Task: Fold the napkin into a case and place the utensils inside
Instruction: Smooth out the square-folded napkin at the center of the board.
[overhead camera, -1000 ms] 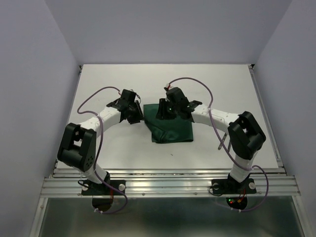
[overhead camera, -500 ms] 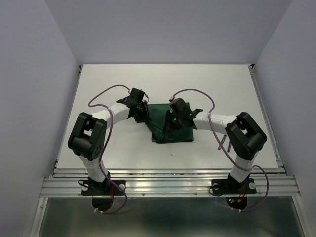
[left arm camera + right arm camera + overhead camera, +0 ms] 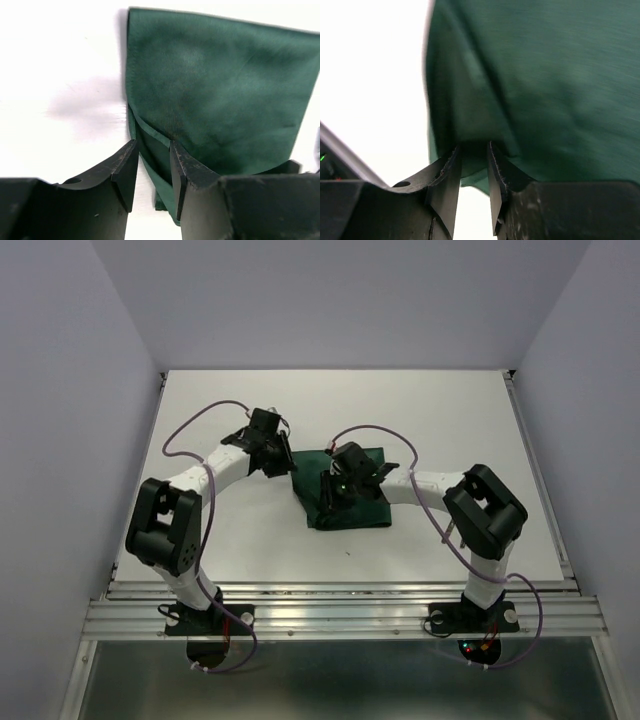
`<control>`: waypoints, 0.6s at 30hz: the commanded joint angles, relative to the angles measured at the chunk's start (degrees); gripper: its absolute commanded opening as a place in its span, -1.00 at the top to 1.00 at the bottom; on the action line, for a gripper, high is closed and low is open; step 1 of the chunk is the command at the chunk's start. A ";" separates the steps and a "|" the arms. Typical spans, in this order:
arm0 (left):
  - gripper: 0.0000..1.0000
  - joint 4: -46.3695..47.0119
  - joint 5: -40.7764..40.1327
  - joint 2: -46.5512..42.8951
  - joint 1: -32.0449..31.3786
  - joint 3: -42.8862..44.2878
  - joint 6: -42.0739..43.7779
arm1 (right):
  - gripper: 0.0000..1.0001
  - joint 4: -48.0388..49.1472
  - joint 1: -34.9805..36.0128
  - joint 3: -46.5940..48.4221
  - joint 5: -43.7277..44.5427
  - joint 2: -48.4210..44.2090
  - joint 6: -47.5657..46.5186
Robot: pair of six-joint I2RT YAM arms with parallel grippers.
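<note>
Currently: napkin (image 3: 366, 512), dark green, partly folded, lying on white bench (image 3: 420, 410) between 2 arms. Left hand (image 3: 151, 162): narrow gap above napkin's layered edge; pinch on cloth impossible to tell. Right hand (image 3: 472, 155): narrow, opening at bunched napkin fold.

Matt cloth napkin (image 3: 215, 90); smooth table (image 3: 60, 50)

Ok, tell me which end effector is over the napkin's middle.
The right end effector, above the middle of the dark green napkin; the left end effector is at the napkin's left edge instead.
</note>
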 commanded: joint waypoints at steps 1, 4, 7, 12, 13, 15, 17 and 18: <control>0.16 -0.51 -1.34 -6.59 2.52 0.92 -0.32 | 0.35 4.89 2.49 5.32 -6.64 0.98 -2.82; 0.16 0.28 -0.73 -8.79 4.89 -0.39 -0.85 | 0.35 4.80 4.16 8.75 -9.73 3.10 -3.70; 0.15 0.37 -0.81 -9.15 5.68 -0.66 -0.85 | 0.35 5.15 5.57 10.34 -13.16 3.37 -4.85; 0.15 0.55 0.24 -8.09 6.48 -1.01 -0.85 | 0.31 3.84 5.58 7.71 -0.49 -1.63 -5.91; 0.15 0.81 0.50 -7.83 6.48 -0.93 -0.85 | 0.30 2.27 4.97 7.19 2.36 -2.43 -5.38; 0.15 0.90 0.94 -7.30 6.48 -1.10 -0.85 | 0.25 1.81 3.39 4.12 5.98 -4.10 -2.76; 0.15 0.99 1.21 -6.95 6.48 -1.19 -0.76 | 0.11 1.90 1.20 0.79 7.49 -5.15 -0.21; 0.15 0.99 1.12 -6.95 6.48 -1.28 -0.76 | 0.10 1.99 1.18 -0.11 7.75 -5.42 -0.19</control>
